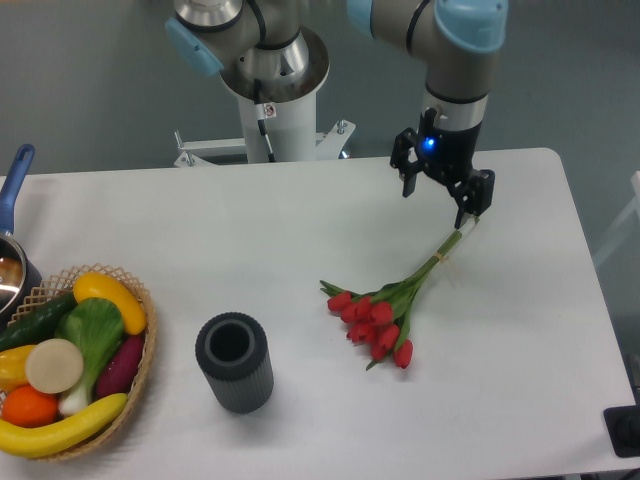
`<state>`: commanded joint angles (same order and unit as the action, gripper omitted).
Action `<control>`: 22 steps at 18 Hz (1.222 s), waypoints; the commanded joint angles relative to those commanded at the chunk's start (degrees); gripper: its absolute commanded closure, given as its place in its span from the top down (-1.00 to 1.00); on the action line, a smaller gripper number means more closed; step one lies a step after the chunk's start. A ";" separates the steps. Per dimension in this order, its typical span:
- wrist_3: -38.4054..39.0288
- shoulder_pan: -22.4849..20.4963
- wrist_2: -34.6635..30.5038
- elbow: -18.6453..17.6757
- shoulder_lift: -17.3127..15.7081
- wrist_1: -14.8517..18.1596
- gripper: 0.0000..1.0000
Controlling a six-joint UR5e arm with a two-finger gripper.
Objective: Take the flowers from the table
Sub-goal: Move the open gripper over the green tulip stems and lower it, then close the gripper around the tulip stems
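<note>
The flowers (378, 318), a bunch of red tulip buds with green leaves, lie flat on the white table (250, 230) right of centre. Their thin tied stems run up and to the right, ending near the gripper. My gripper (437, 198) hangs above and to the left of the stem tips, open, with nothing between its fingers. Its right finger (466, 208) is over the end of the stems; whether it touches them I cannot tell.
A dark grey ribbed cup (233, 362) stands left of the flowers. A wicker basket (140, 375) of fruit and vegetables sits at the front left, with a blue-handled pot (12, 262) behind it. The robot's base (272, 90) stands behind the table's far edge.
</note>
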<state>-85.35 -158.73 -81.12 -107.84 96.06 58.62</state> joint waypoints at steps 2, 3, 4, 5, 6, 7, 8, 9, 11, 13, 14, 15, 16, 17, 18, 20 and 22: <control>3.15 0.61 0.17 -0.44 1.40 -0.26 1.00; 4.83 1.05 0.09 0.17 2.20 -0.26 1.00; 6.50 1.23 -0.09 0.26 3.60 -1.05 1.00; 6.34 1.32 -0.18 0.35 4.83 -2.53 1.00; 6.42 1.41 -0.26 0.09 5.71 -4.55 1.00; 6.60 1.67 -0.35 -0.35 6.33 -5.79 1.00; 6.51 1.93 -0.35 -0.53 6.60 -6.32 1.00; 6.60 2.02 -0.44 -0.53 7.21 -6.41 1.00; 6.34 2.02 -0.62 -0.35 7.83 -6.41 1.00; 6.08 2.02 -0.88 0.08 9.67 -6.33 1.00; 5.90 2.02 -1.75 0.26 10.81 -6.41 1.00; 5.46 2.02 -2.98 0.35 11.86 -6.50 1.00; 4.94 2.02 -3.42 0.44 12.48 -6.59 1.00; 4.41 1.85 -3.43 0.52 12.92 -7.03 1.00; 4.06 1.59 -3.43 0.52 13.54 -7.46 1.00; 3.96 1.41 -3.43 0.87 14.42 -8.35 1.00; 4.14 1.41 -3.43 1.40 15.30 -8.35 1.00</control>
<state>-81.21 -157.32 -84.55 -106.44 111.35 50.27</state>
